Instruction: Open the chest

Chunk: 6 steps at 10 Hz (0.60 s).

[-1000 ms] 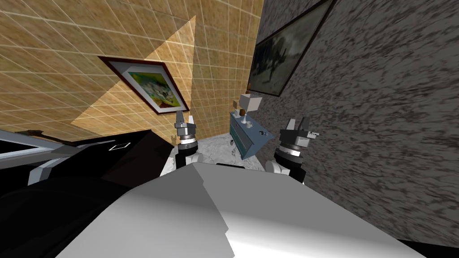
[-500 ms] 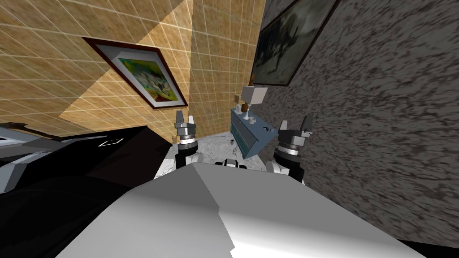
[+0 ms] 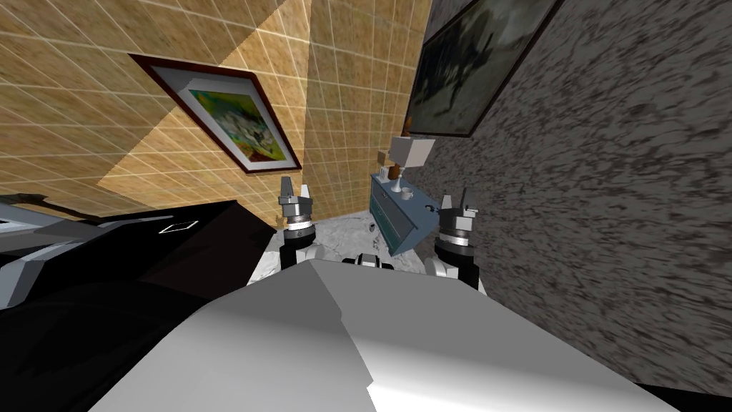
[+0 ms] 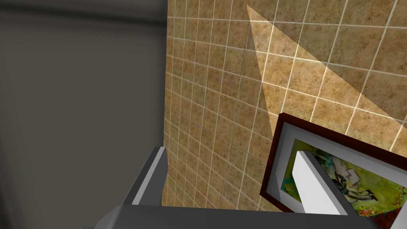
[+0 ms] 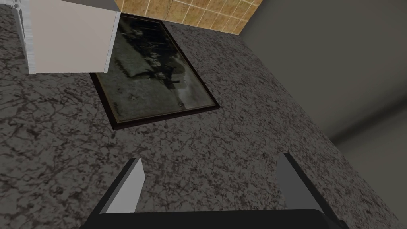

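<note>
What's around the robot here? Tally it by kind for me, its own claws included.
Framed pictures: 2, colourful picture on the tan tiled wall, dark picture on the grey wall
Blue chest: 1
Lamp on the chest: 1
Black furniture: 1
Grippers: 2, left gripper and right gripper, both open
Total: 7
Small things on the chest top are too small to count.

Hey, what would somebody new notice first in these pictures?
The small blue chest of drawers stands ahead against the dark mottled wall, a white-shaded lamp on top. A bright green-and-yellow framed picture hangs on the tan tiled wall to the left. The left gripper and right gripper, both open, point upward nearer me.
</note>
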{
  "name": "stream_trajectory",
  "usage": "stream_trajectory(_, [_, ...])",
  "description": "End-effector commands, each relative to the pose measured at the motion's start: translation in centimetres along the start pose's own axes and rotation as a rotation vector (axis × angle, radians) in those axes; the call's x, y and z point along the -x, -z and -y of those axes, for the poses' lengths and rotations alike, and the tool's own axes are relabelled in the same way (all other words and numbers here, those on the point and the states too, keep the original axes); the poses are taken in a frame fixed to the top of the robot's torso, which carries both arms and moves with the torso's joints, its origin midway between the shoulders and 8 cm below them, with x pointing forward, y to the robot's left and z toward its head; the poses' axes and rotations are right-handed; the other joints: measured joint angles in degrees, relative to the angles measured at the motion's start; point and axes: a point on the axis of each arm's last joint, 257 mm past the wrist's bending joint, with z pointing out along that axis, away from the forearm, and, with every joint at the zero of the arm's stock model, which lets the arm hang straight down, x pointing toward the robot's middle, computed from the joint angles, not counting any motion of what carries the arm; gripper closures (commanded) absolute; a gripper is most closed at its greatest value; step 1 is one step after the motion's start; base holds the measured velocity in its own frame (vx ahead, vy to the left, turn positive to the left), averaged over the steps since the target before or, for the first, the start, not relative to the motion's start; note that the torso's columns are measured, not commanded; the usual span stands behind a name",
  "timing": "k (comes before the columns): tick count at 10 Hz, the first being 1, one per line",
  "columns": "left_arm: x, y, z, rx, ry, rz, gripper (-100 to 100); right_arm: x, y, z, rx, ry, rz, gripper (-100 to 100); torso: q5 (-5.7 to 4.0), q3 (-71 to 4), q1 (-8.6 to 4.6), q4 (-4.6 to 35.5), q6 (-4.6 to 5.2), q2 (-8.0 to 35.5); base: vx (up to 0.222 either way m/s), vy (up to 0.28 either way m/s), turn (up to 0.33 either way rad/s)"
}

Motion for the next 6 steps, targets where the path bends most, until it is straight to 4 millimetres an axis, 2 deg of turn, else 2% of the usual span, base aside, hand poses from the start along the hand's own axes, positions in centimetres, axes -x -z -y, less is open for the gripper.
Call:
stream_trajectory(1, [0.0, 0.0, 0.0, 0.000, 0.000, 0.000, 0, -0.8, 0.1, 1.6, -0.033, 0.094, -0.045, -100, 0.00, -0.01, -0.02, 0.00, 0.01, 0.01, 0.048, 0.043, 0.050])
stream_trajectory(4, [0.0, 0.0, 0.0, 0.000, 0.000, 0.000, 0, -1.3, 0.3, 2.8, -0.055, 0.190, -0.078, -100, 0.00, -0.02, 0.00, -0.01, 0.00, -0.02, 0.048, 0.045, 0.039])
stream_trajectory(5, [0.0, 0.0, 0.0, 0.000, 0.000, 0.000, 0, -1.8, 0.6, 4.0, -0.078, 0.238, -0.113, -100, 0.00, -0.01, -0.03, 0.00, 0.01, 0.00, 0.065, 0.065, 0.056])
stream_trajectory(6, [0.0, 0.0, 0.0, 0.000, 0.000, 0.000, 0, -1.8, 0.6, 4.0, -0.077, 0.265, -0.114, -100, 0.01, -0.03, 0.03, -0.01, 0.00, -0.05, 0.057, 0.055, 0.030])
